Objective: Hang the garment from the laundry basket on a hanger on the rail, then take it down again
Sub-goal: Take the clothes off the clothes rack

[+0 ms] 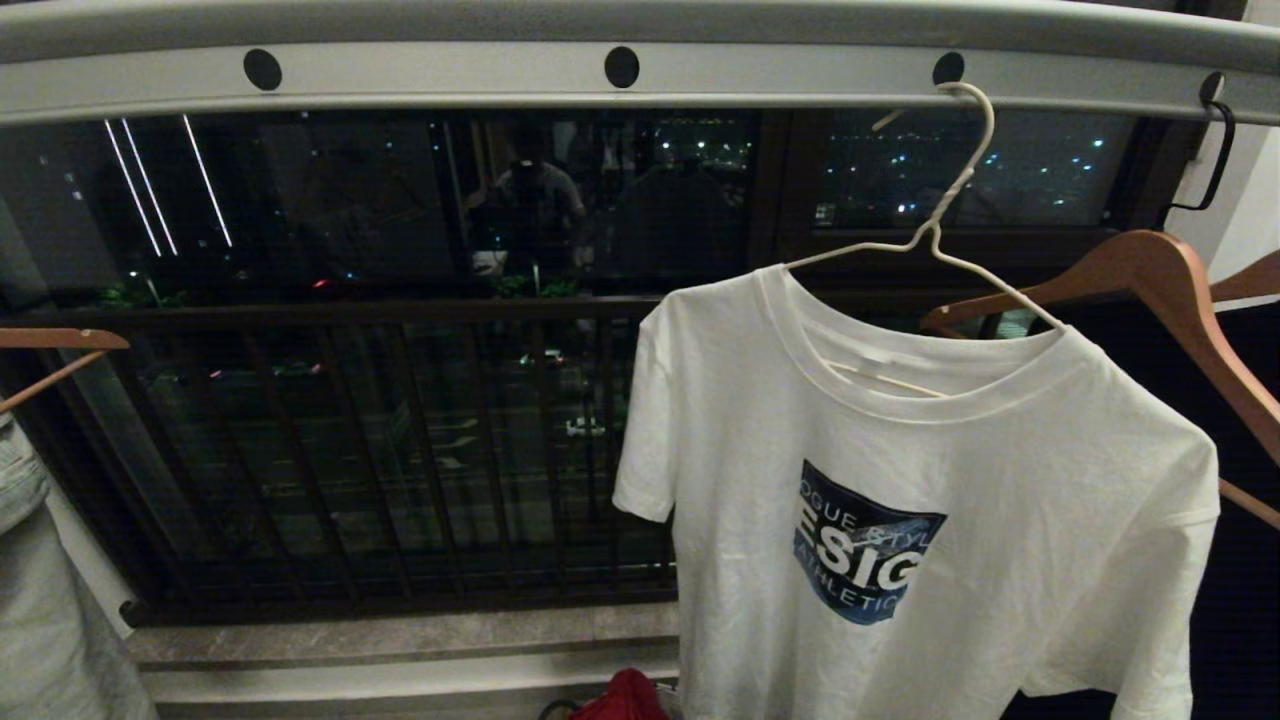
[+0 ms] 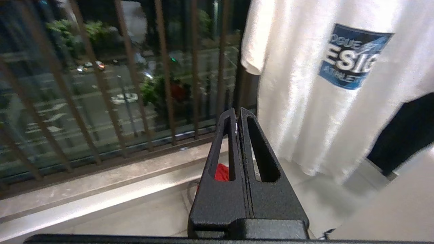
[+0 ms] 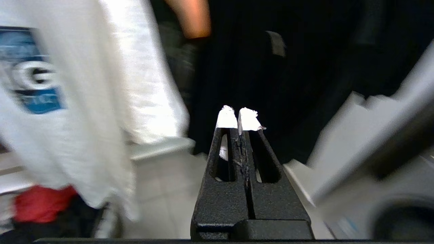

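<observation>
Far left of the head view: a grey garment at the frame edge, under the tip of a brown wooden hanger. The pale grey rail runs across the top, with round dark holes along its flat face. Behind it are dark window glass and the dark balcony railing bars, with a stone sill below.

Right of centre, the white wire hanger hooks over the rail at one of the holes, its twisted neck tilted. The white T-shirt hangs on it, both hanger arms inside the collar, blue shield graphic facing the camera; the shirt hangs slightly askew, with the shoulder toward the right sitting lower. A small red cloth shows at the bottom edge just beside the shirt's hem. Further right, a thick brown wooden hanger hangs by a black hook from the rail, close behind the shirt's shoulder, carrying a black garment.

No arm is in the head view. In the left wrist view, the left gripper has its fingers closed together, holding nothing, apart from the T-shirt and pointing toward the balcony bars and sill; the red cloth shows behind the fingers. In the right wrist view, the right gripper has its fingers closed and empty too, white-tipped, aimed at the black garment, with the T-shirt off to one side and the red cloth low near it. The picture is blurred.
</observation>
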Robot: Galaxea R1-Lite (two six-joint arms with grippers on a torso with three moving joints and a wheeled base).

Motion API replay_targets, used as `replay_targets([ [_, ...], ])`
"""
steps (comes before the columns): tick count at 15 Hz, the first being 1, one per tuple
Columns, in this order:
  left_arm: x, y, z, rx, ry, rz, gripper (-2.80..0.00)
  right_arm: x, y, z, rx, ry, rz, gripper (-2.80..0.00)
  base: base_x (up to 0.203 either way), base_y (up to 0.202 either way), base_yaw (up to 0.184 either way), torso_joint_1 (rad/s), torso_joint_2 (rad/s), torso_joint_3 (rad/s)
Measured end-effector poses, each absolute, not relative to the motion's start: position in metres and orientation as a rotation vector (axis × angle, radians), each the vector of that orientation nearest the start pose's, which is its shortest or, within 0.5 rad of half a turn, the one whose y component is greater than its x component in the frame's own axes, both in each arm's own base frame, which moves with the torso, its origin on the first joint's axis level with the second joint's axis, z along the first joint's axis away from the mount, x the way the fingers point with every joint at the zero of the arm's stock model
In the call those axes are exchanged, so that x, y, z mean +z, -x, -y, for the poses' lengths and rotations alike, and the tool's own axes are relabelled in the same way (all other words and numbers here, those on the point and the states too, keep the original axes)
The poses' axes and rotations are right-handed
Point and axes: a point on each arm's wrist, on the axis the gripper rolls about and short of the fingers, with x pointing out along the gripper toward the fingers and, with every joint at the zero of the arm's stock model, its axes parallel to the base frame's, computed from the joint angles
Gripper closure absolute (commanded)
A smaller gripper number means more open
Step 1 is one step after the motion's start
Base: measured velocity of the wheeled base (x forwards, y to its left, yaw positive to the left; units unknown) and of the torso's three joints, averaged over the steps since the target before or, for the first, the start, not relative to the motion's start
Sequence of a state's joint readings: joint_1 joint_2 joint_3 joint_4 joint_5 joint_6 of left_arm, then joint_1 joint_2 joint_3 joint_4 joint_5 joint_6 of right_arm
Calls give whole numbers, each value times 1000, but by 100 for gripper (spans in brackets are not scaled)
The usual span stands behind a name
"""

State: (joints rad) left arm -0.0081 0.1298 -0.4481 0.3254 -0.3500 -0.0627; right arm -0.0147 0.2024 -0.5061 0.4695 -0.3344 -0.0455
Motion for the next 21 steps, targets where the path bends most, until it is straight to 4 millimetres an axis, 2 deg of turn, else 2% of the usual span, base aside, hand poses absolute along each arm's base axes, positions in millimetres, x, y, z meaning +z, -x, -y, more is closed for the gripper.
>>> replay_targets([
  [4,143,57,5,-264,9,42,0,129,47,3,-118,86,-84,0,0,0,0,0,0,0],
  [8,126,44,2,-108,-76,133,0,96,32,1,-36,96,-24,0,0,0,0,0,0,0],
  [11,108,34,1,-49,-161,103,0,85,24,0,11,114,54,0,0,0,0,0,0,0],
  [14,89,26,1,-43,-190,66,0,78,23,0,15,121,12,0,0,0,0,0,0,0],
  [21,81,23,1,-46,-152,52,0,75,23,0,17,97,-5,0,0,0,0,0,0,0],
])
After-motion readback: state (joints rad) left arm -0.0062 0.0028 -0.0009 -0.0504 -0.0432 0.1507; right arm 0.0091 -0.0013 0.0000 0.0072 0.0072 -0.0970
